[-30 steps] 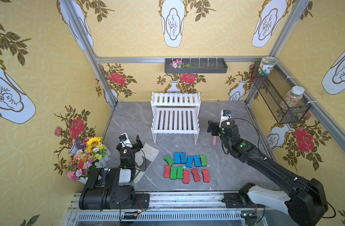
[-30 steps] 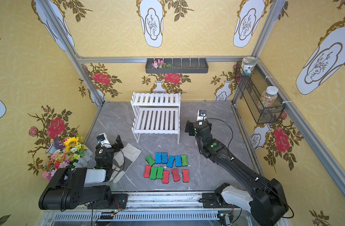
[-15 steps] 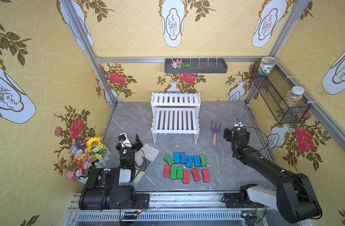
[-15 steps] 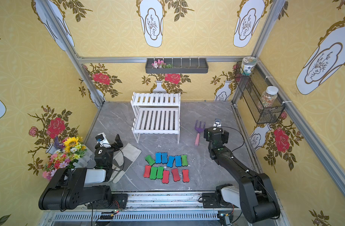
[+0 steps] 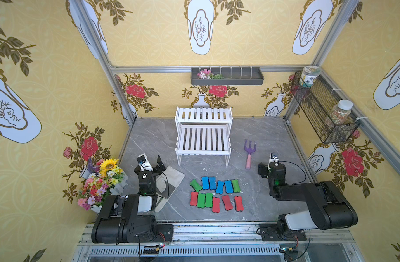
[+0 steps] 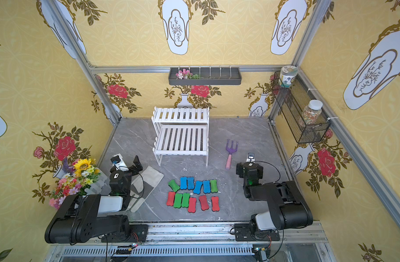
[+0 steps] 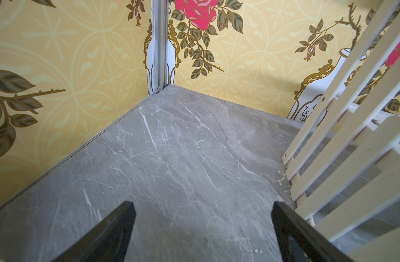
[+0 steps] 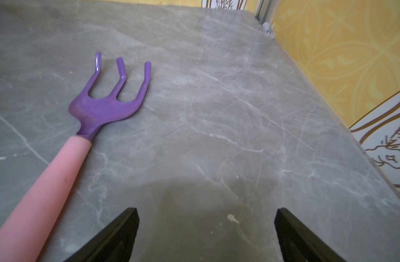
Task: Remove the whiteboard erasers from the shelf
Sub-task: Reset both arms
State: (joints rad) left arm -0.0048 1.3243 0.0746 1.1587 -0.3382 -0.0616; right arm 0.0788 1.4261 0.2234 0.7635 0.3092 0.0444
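Black, cropped in the wrist views, left hand and right hand both stand spread, empty.

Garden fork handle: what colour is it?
Pink garden fork handle, clearest in the right wrist view.

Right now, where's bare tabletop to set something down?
Free: the back left corner between the left wall and shelf; the back right from the garden fork to the right wall; a strip between the shelf legs and the erasers. Crowded: front middle, packed with erasers; front left, with the glove and flowers.
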